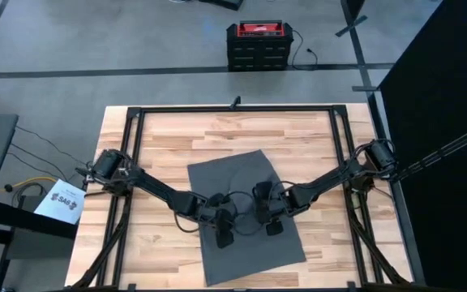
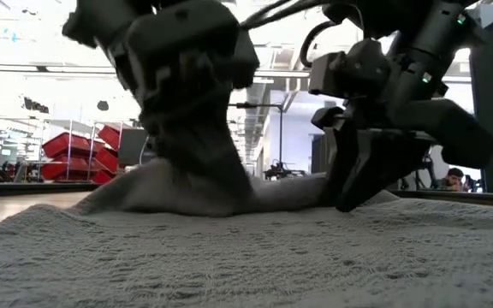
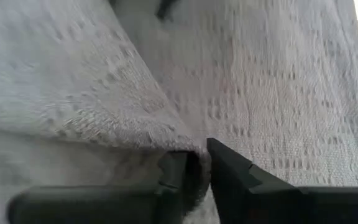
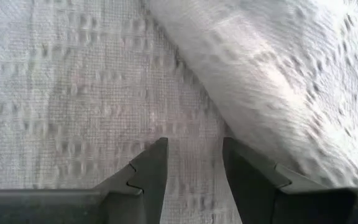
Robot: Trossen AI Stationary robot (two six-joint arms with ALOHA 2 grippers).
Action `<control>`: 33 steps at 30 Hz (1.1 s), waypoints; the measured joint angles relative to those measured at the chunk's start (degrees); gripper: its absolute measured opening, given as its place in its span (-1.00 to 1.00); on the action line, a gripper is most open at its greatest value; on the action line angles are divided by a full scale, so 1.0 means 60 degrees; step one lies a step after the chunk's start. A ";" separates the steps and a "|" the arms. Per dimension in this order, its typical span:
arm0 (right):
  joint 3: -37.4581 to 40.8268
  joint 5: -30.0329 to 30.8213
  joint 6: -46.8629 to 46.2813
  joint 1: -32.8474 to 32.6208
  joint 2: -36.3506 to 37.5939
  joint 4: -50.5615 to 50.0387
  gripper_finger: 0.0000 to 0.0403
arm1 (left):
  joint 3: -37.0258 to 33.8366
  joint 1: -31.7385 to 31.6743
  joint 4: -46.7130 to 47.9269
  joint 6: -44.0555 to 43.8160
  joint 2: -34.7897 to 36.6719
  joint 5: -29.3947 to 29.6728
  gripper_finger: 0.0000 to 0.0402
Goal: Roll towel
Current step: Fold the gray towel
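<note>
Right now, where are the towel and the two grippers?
towel [image 1: 250, 243]: high view, flat near part of the cloth.
left gripper [image 1: 223, 238]: high view, tips on the towel.
right gripper [image 4: 194, 165]: right wrist view, gap between open fingers.

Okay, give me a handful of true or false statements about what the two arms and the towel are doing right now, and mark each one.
1. The towel lies on the wooden table. True.
2. The towel is already rolled into a tight cylinder. False: it is mostly spread flat, with only a raised fold near the grippers.
3. Both grippers are over the towel. True: the left gripper and the right gripper sit side by side above it.
4. The left gripper is wide open and clear of the cloth. False: in the left wrist view its fingers pinch a fold of towel.
5. The right gripper is open. True: its fingers stand apart over the cloth.
</note>
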State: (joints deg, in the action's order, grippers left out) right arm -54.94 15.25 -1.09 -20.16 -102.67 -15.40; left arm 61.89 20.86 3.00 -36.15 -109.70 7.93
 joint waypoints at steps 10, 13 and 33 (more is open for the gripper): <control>-0.0321 0.0007 0.0210 0.0011 0.1025 -0.0449 -0.30 | 0.0022 -0.0105 0.0220 -0.0414 0.0376 -0.1079 -0.23; -0.0344 0.0001 0.0506 0.0065 0.1206 0.0506 -0.30 | 0.0033 -0.0027 0.0700 -0.0325 0.1172 -0.0899 -0.22; -0.1555 -0.0594 0.0878 0.3005 -0.0279 0.2126 -0.30 | -0.2097 -0.1954 0.4782 -0.1210 0.3166 0.2879 -0.22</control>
State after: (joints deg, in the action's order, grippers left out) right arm -64.27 11.68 4.17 -2.13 -104.35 -2.64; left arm 49.31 9.14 31.69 -43.41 -90.70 25.20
